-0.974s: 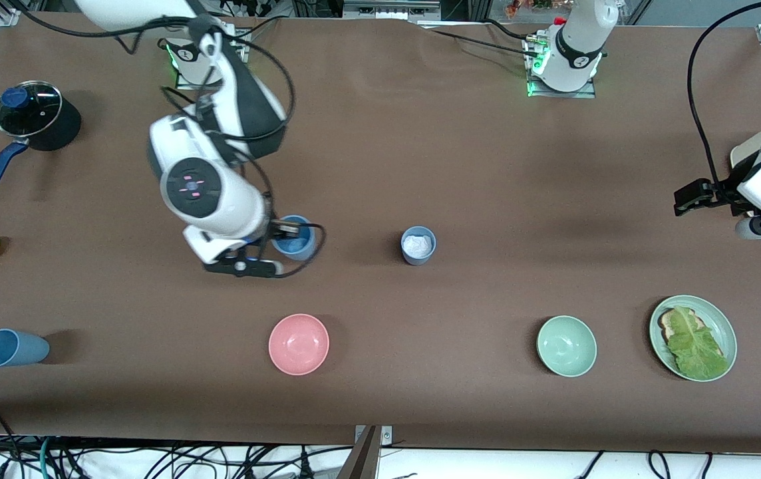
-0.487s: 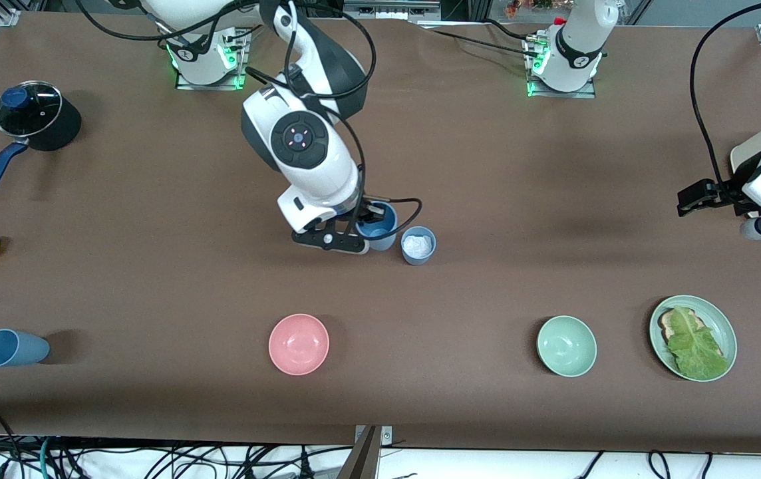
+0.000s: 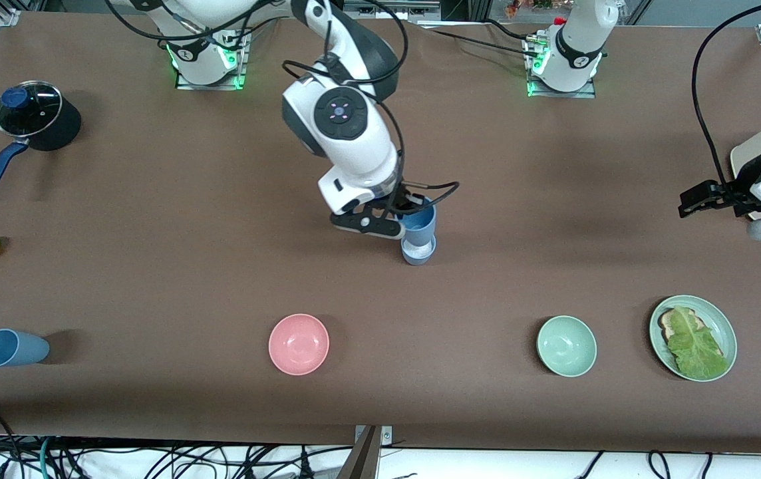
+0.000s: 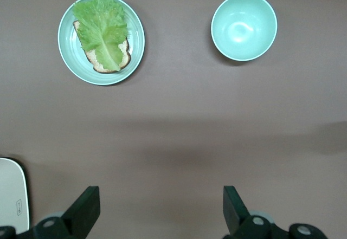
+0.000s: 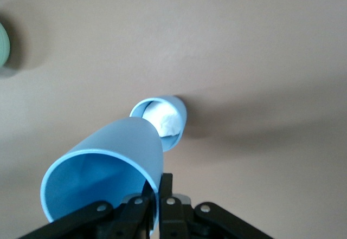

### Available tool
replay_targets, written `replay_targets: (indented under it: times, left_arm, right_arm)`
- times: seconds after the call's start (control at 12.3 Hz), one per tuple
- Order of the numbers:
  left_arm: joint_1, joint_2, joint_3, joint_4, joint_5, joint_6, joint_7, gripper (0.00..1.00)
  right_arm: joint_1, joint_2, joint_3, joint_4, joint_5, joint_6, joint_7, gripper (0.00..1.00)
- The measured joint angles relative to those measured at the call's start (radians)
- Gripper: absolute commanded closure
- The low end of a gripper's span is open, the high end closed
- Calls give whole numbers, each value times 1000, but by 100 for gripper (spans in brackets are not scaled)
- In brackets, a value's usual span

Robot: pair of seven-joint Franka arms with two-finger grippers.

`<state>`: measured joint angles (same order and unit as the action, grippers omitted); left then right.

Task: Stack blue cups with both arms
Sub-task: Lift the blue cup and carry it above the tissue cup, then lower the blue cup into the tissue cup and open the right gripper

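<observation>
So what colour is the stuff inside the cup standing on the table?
White, inside the slate-blue cup; the right wrist view shows it best.

sky-blue cup [image 3: 420,223], pink bowl [image 3: 299,344]; brown table [image 3: 154,279]

a robotics lab: aluminium framing [image 3: 4,13], loose cables [image 3: 154,462], brown-covered table [image 3: 154,279].

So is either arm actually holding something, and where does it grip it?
The right tool pinches a sky-blue cup by its rim; the left tool holds nothing.
</observation>
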<state>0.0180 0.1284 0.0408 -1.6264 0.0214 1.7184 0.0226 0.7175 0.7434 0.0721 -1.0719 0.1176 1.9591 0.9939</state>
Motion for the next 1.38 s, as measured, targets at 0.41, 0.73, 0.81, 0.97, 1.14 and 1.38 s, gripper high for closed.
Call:
replay_targets:
  times: [0.41, 0.73, 0.81, 0.97, 1.14, 1.38]
  left_arm:
    - [0, 1, 0, 0, 0, 0, 0, 0]
    - [0, 1, 0, 0, 0, 0, 0, 0]
    - [0, 1, 0, 0, 0, 0, 1, 0]
    - [0, 3, -1, 0, 0, 0, 1, 0]
    - [-1, 6, -3, 0, 0, 0, 1, 0]
    - [-6, 10, -6, 0, -1, 2, 2, 0]
  right_arm:
    - [23, 39, -30, -14, 0, 47, 26, 100]
    - [25, 49, -30, -53, 0, 96, 26, 100]
    - [25, 49, -30, -53, -2, 96, 26, 100]
    - [25, 49, -30, -61, -11, 96, 26, 100]
    - [25, 49, -30, -77, -16, 97, 26, 100]
    - [26, 48, -30, -81, -16, 99, 26, 60]
